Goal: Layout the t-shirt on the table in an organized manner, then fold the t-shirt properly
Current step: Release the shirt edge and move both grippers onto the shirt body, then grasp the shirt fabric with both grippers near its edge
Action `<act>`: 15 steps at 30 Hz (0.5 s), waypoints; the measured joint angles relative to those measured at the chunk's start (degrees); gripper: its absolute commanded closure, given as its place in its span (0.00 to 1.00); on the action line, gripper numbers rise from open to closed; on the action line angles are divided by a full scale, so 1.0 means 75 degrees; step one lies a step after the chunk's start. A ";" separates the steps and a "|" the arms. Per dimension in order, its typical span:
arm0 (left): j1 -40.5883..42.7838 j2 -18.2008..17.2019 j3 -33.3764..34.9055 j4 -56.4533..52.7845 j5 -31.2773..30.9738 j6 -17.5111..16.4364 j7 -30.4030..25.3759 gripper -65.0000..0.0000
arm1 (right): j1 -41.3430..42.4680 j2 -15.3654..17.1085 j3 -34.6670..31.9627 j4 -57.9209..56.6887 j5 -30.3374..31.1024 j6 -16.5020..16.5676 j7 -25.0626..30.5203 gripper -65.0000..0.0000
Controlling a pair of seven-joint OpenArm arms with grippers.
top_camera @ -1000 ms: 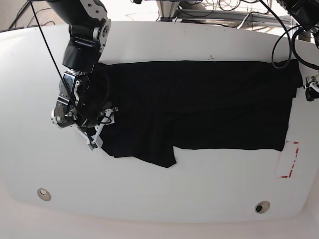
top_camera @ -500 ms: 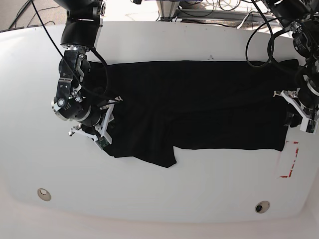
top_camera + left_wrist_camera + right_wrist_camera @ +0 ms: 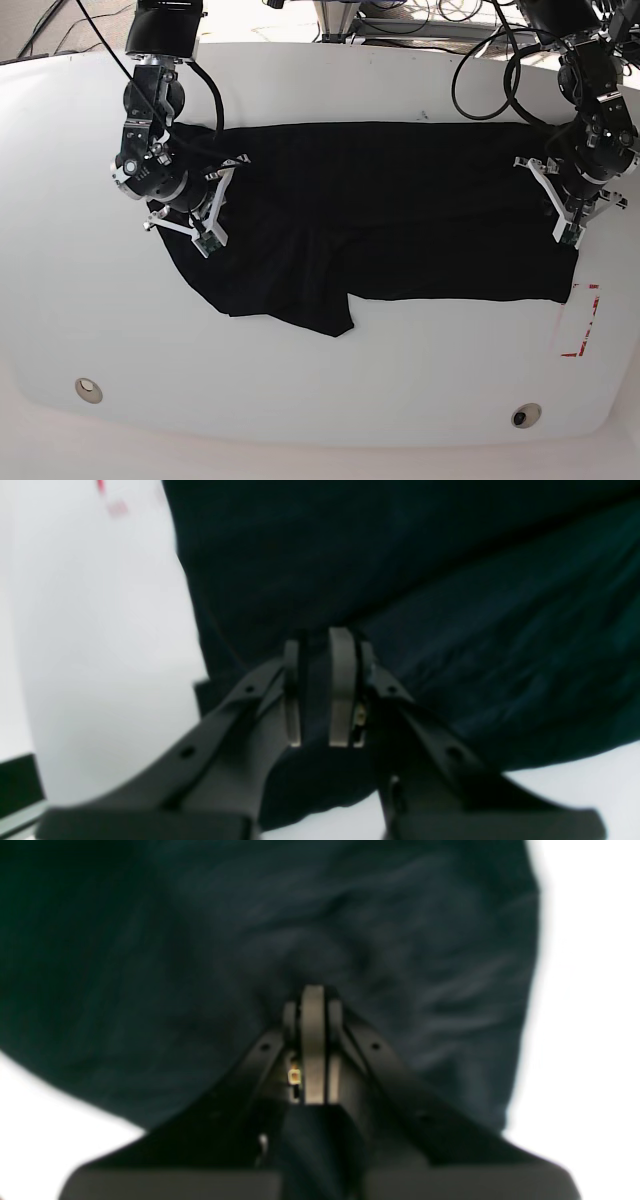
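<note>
The shirt [image 3: 390, 210] lies flat-ish on the tabletop [image 3: 320, 400], long axis running across the base view, a flap hanging toward the near edge around mid-left. Each arm sits at 1 short end: right gripper [image 3: 205, 215] at the base view's left end, left gripper [image 3: 560, 205] at its right end, near the red tape mark [image 3: 580, 320].

Right wrist view: right fingers [image 3: 312, 1040] pressed together w/ nothing between the tips, held above the shirt. Left wrist view: left fingers [image 3: 342, 690] nearly together, nothing held between them, the shirt's edge lying below; white tabletop shows beside that edge.

Key relation: the cloth stretches below the 2 grippers, so each gripper has the shirt's bulk lying inward, toward the other arm. Neither arm is nearer overall; each owns its end. Judgement: next move likely needs both ends lifted or pulled together, kept level, else the loose flap drags and wrinkles.
</note>
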 measured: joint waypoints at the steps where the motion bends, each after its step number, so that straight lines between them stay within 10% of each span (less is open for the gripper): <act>1: 0.0012 -0.0003 0.0044 -0.0192 0.0105 0.0000 -0.0096 0.91 | -0.0105 -0.0015 -0.0015 -0.0006 0.0006 0.0000 0.0058 1.00; 15: -0.0487 -0.0245 0.0874 -0.2710 0.0667 0.0003 -0.1617 0.91 | -0.0440 0.0166 0.0428 -0.1638 0.0300 0.0093 0.1737 1.00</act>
